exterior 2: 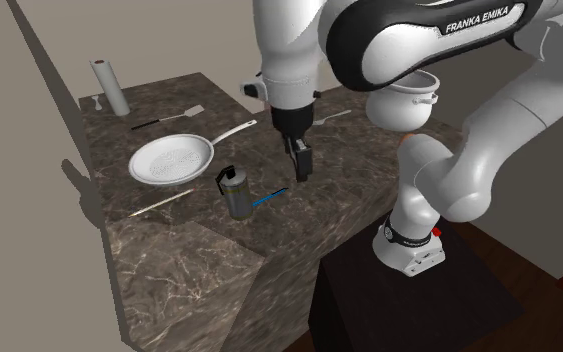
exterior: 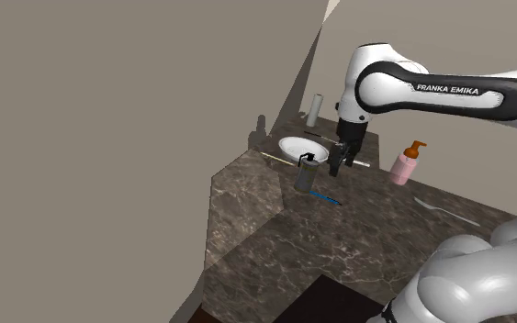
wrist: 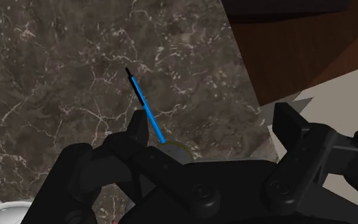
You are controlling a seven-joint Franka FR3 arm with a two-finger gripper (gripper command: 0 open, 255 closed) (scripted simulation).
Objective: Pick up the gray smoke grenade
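Grey smoke grenade [exterior 2: 235, 193] stands upright on the dark marble counter [exterior 2: 194, 240], near the counter's front drop-off edge in the second exterior view. Nothing is gripping it. Blue pen [exterior 2: 269, 198] lies flat, one end just beside the grenade's base, the other end under the gripper. Gripper [exterior 2: 302, 173] hangs fingers-down beside the grenade and apart from it. In the wrist view the fingers [wrist: 290, 127] are spread wide with only counter, pen and the grenade's top between them, holding nothing. White pan [exterior 2: 172, 158] sits just behind the grenade toward the wall, handle running toward the arm. Thin pale stick [exterior 2: 164, 203] lies near the edge, on the grenade's side away from the gripper. Black spatula [exterior 2: 169, 119] and an upright white roll [exterior 2: 110, 86] are well apart, at the wall end. Pink soap bottle [exterior: 403, 165] stands beyond the gripper, well apart. The counter is bare between the pen and the stand-side edge.
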